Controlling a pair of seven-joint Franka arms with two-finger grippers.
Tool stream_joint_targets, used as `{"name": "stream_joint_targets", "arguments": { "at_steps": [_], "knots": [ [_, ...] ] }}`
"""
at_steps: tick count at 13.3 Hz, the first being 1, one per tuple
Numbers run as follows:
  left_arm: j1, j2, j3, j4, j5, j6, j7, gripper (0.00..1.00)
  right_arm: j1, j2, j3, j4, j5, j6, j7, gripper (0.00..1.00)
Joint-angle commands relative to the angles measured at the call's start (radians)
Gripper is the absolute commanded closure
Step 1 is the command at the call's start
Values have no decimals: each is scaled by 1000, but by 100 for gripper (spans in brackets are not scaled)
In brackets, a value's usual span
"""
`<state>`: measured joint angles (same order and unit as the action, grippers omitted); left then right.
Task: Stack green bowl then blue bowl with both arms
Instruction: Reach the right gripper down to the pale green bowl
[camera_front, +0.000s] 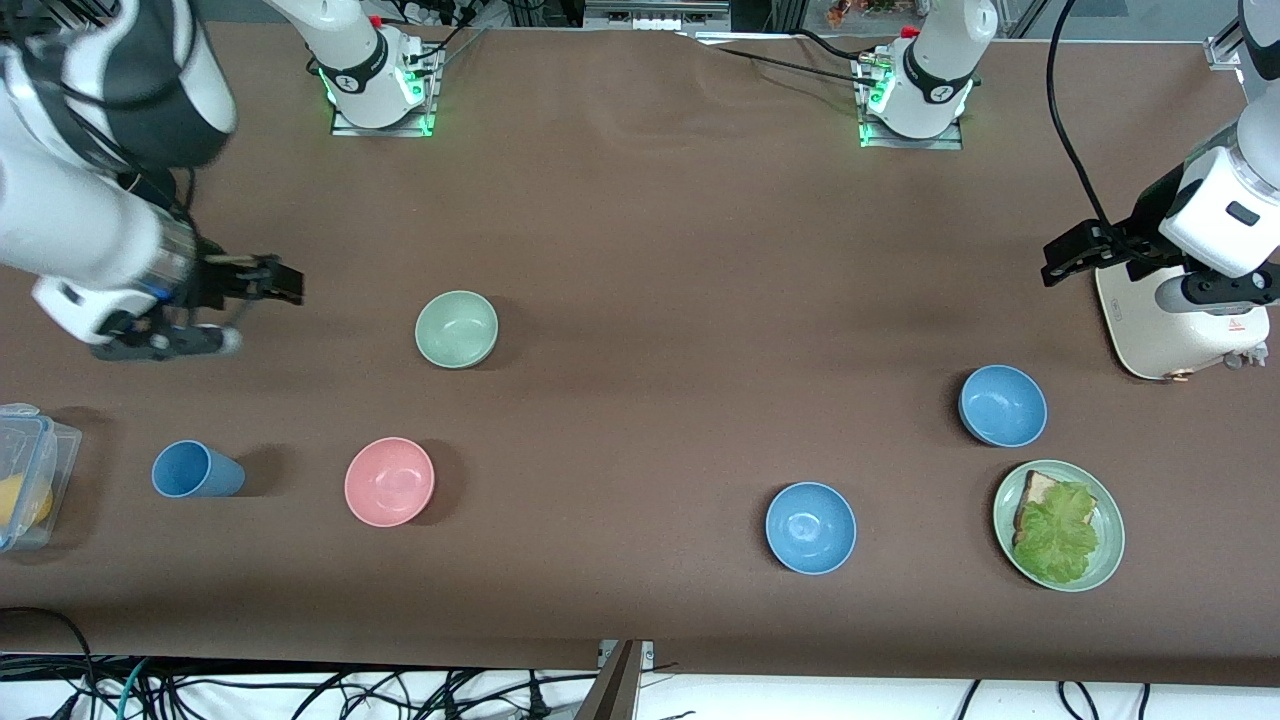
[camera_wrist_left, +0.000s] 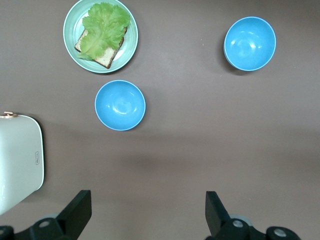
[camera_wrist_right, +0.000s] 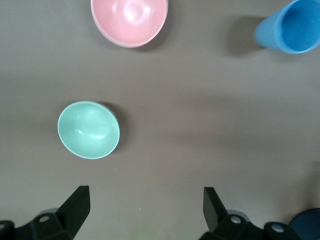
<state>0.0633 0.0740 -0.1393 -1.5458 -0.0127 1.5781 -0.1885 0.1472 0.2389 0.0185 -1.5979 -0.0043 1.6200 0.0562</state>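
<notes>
The green bowl (camera_front: 456, 329) sits upright toward the right arm's end of the table, farther from the front camera than the pink bowl (camera_front: 389, 481). It also shows in the right wrist view (camera_wrist_right: 88, 130). Two blue bowls sit toward the left arm's end: one (camera_front: 1002, 405) beside the plate, one (camera_front: 810, 527) nearer the front camera. Both show in the left wrist view, the first (camera_wrist_left: 120, 105) and the second (camera_wrist_left: 249, 43). My right gripper (camera_front: 280, 282) is open and empty, up over bare table beside the green bowl. My left gripper (camera_front: 1062, 256) is open and empty, over the table by a white appliance.
A green plate (camera_front: 1108, 542) with bread and lettuce lies by the blue bowls. A white appliance (camera_front: 1180, 330) stands at the left arm's end. A blue cup (camera_front: 195, 470) and a clear container (camera_front: 30, 480) stand at the right arm's end.
</notes>
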Motion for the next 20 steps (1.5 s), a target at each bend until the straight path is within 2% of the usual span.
{"name": "stream_joint_targets", "arguments": {
  "at_steps": [1,3,5,8,10,15,20],
  "knots": [
    [-10,7,0,9,7,-3,-9,0,11,-45,23,-83,38,27,32,0],
    [-10,9,0,9,8,-4,-8,0,12,-130,27,-294,81,192,43,0],
    [-11,18,0,10,5,0,-11,0,12,-193,72,-492,82,367,53,0],
    [-11,50,0,61,8,-1,-11,0,12,-182,168,-654,81,617,194,1],
    [-11,50,0,61,8,-1,-11,0,12,-126,173,-675,81,710,195,1],
    [-2,52,1,64,8,-1,-11,0,5,-37,162,-672,81,794,178,1],
    [-2,52,1,64,8,-1,-11,0,-14,89,150,-668,81,934,139,2]
  ]
}}
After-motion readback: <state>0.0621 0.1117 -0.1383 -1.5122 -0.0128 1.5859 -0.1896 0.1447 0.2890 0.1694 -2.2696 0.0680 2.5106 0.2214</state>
